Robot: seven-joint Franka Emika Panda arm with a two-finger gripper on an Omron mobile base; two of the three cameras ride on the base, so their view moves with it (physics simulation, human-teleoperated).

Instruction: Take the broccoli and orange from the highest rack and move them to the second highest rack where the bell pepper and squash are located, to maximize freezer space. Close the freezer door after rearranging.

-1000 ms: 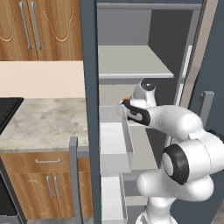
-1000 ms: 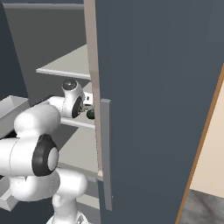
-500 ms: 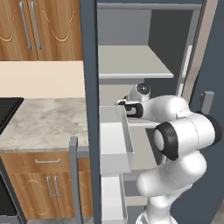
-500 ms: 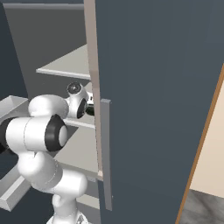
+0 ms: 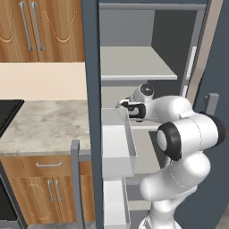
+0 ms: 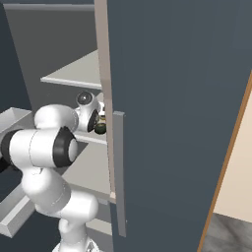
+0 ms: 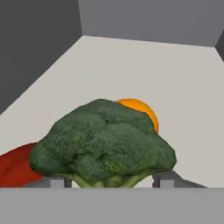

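My pincer (image 7: 109, 183) grips the broccoli (image 7: 103, 144) by its stem, fingers either side, low over a rack (image 7: 183, 96) inside the freezer (image 5: 91, 67). The orange (image 7: 139, 111) sits just behind it, a red thing (image 7: 15, 164) on the left. Probably setting it down here.

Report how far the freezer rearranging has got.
Apparently done: the orange lies on a shelf slab near a red item, probably the bell pepper. In hand: the broccoli sits between the fingertips of the gripper, below the upper shelf. Left: set the broccoli down, withdraw, and close the freezer door, which stands open.
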